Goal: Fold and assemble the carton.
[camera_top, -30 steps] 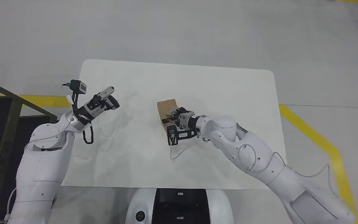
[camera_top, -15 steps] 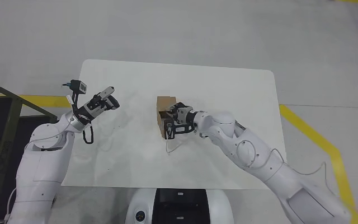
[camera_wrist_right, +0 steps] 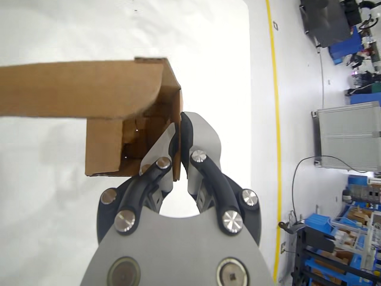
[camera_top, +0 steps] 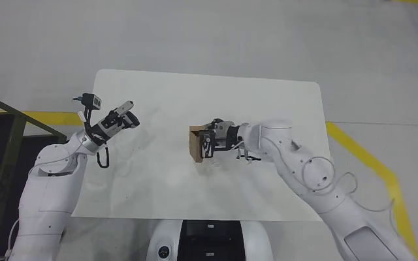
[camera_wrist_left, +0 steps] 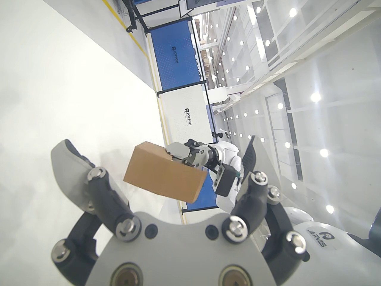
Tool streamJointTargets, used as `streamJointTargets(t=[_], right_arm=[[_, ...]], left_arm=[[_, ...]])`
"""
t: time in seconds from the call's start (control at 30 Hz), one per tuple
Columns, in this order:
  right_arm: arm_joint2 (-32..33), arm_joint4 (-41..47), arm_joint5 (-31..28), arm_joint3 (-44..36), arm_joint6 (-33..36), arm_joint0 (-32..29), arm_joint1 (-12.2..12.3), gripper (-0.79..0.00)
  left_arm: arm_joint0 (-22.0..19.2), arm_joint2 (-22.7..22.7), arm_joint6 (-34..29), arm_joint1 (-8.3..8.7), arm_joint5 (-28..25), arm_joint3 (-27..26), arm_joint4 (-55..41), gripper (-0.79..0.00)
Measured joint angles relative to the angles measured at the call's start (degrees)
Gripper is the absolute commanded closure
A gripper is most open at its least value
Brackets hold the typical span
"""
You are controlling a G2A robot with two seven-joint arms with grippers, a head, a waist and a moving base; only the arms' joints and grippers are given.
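The brown cardboard carton (camera_top: 195,145) sat near the middle of the white table (camera_top: 261,98), turned on edge, with its open end facing the right gripper (camera_wrist_right: 178,126). Whether its lower edge touched the tabletop or hung just above it could not be told. One long flap stuck out sideways from the open end, unfolded, and the inner tabs looked loose. The right gripper was clenched on a single side wall at that open end, one finger inside the box and one outside. The left gripper (camera_top: 130,112) hovered above the table's left part, well apart from the carton, fingers spread wide and holding nothing.

The step in hand was probably turning the box so the flap could be folded in. A pinch on one thin wall would likely let the carton swivel, so the grip needed to stay firm without creasing the board. The free gripper would best press the flap near its hinge line, not its tip.
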Motion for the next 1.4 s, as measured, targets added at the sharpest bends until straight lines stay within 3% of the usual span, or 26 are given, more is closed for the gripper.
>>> streamJointTargets(t=[0.23,0.5,0.53,0.67,0.93,0.97,1.03,1.1,1.23,1.4], right_arm=[[-0.62,13.7,-2.35,2.84,13.06,1.11,-1.44,0.0],[-4.3,23.16,-0.12,10.12,20.71,6.35,-3.99,0.0],[-4.89,23.71,0.49,10.91,21.13,7.18,-4.39,-0.034],[-6.57,25.16,1.67,13.68,21.29,9.13,-5.49,-0.332],[-9.53,28.05,2.96,21.46,20.29,12.57,-7.8,-0.36],[-9.8,28.32,3.15,22.25,19.89,12.92,-8.06,-0.382],[-10.22,28.76,3.65,23.78,18.73,13.64,-8.61,-0.529],[-10.18,29.02,3.99,24.59,17.65,14.17,-8.89,-0.61],[-8.64,29.47,4.28,24.44,15.83,14.29,-8.66,-0.643],[-5.24,30.42,3.96,22.26,15.48,12.17,-7.32,-0.767]], left_arm=[[0.0,0.0,0.0,0.0,0.0,0.0,0.0,-0.785],[0.0,0.0,0.0,0.0,0.0,0.0,0.0,-0.785],[0.0,0.0,0.0,0.0,0.0,0.0,0.0,-0.785],[0.0,0.0,0.0,0.0,0.0,0.0,0.0,-0.785],[0.0,0.0,0.0,0.0,0.0,0.0,0.0,-0.785],[0.0,0.0,0.0,0.0,0.0,0.0,0.0,-0.785],[0.0,0.0,0.0,0.0,0.0,0.0,0.0,-0.785],[0.0,0.0,0.0,0.0,0.0,0.0,0.0,-0.785],[0.0,0.0,0.0,0.0,0.0,0.0,0.0,-0.785],[0.0,0.0,0.0,0.0,0.0,0.0,0.0,-0.785]])
